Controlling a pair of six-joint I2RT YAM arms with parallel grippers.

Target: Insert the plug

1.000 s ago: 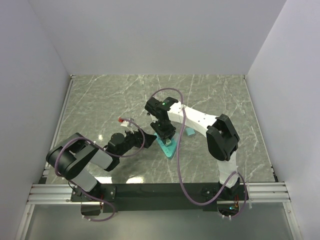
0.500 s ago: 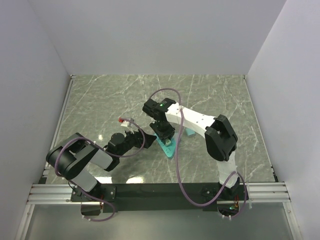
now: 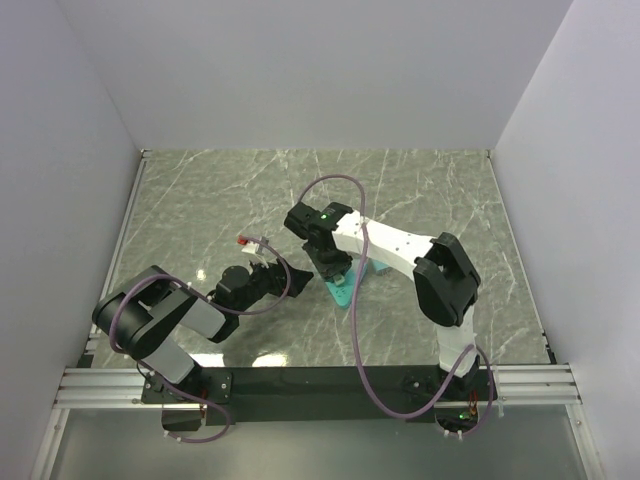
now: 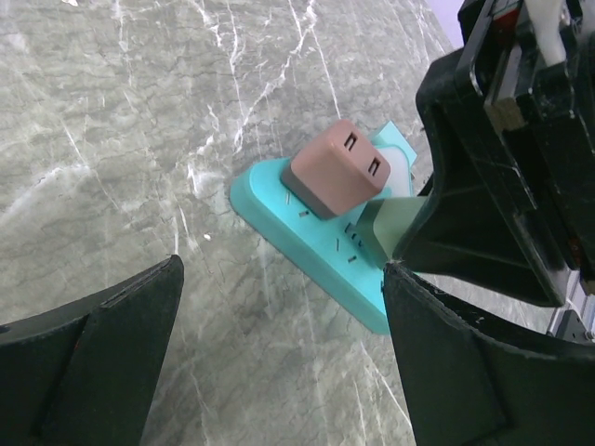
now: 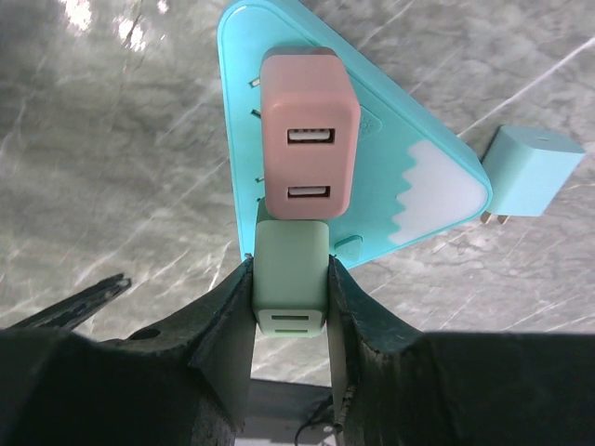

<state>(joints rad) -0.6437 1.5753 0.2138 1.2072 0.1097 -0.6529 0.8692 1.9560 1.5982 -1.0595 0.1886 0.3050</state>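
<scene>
My right gripper (image 5: 291, 279) is shut on a pale green plug (image 5: 291, 269), held by its two sides. The green plug stands over the near edge of a teal triangular power strip (image 5: 409, 158), right beside a pink plug (image 5: 309, 130) that sits in the strip. Its prongs are hidden, so I cannot tell whether they are in a socket. In the top view the right gripper (image 3: 333, 265) is over the strip (image 3: 340, 292). My left gripper (image 4: 282, 279) stands open just left of the strip (image 4: 297, 232), holding nothing, facing the pink plug (image 4: 337, 169).
A light blue plug (image 5: 533, 172) lies on the marble table just beyond the strip's white end, also visible in the top view (image 3: 380, 268). A small red and clear piece (image 3: 245, 240) is part of the left arm's wrist. White walls enclose the table.
The right gripper has shifted slightly forward over the strip with the green plug still in its grip. The left arm has not moved.
</scene>
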